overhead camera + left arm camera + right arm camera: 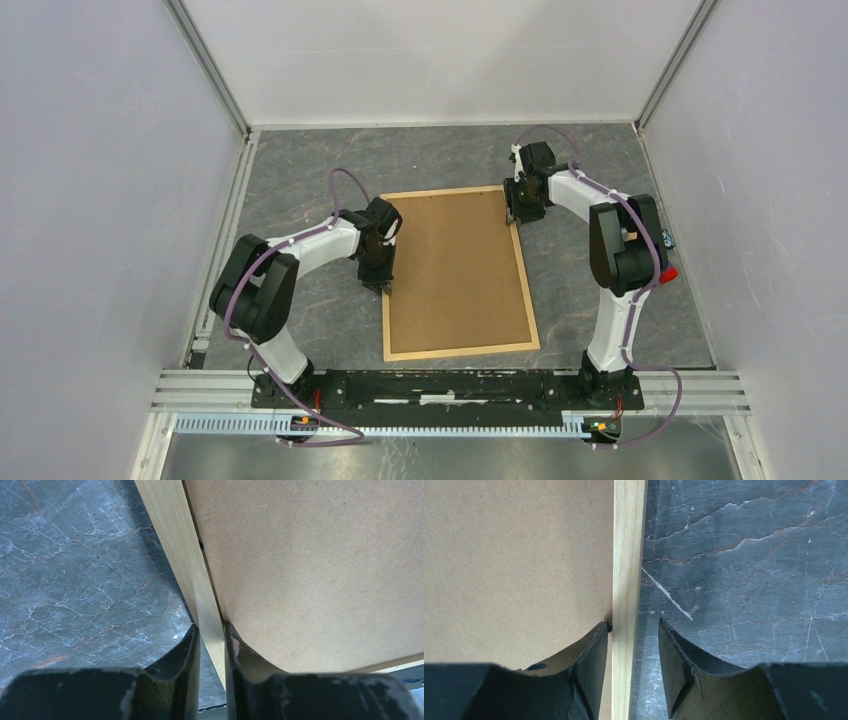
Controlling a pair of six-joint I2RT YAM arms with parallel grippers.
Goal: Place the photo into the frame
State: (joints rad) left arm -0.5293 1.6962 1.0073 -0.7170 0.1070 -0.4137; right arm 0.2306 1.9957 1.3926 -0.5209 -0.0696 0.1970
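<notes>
At the left, the left claw (pixel 211 630) is pinched narrow on the frame (pixel 462 350), one finger on each side of its left wooden strip, about halfway along that side. In the wrist view the strip runs away from the claw toward 11 o'clock. The frame lies flat on the counter (pixel 320 170) between the two arms, its long axis from 6 to 12 o'clock seen from above, and a brown board (pixel 455 270) fills it. The photo is not in view, and I cannot tell whether it lies under the board. At the right, the right claw (pixel 633 627) straddles the right strip at the frame's far corner, about 1 o'clock from the frame's centre. It is partly spread: the inner finger touches the strip, the outer finger stands apart over bare counter. As I judge it, the next move needs both long sides held, and the right side is not yet gripped.
</notes>
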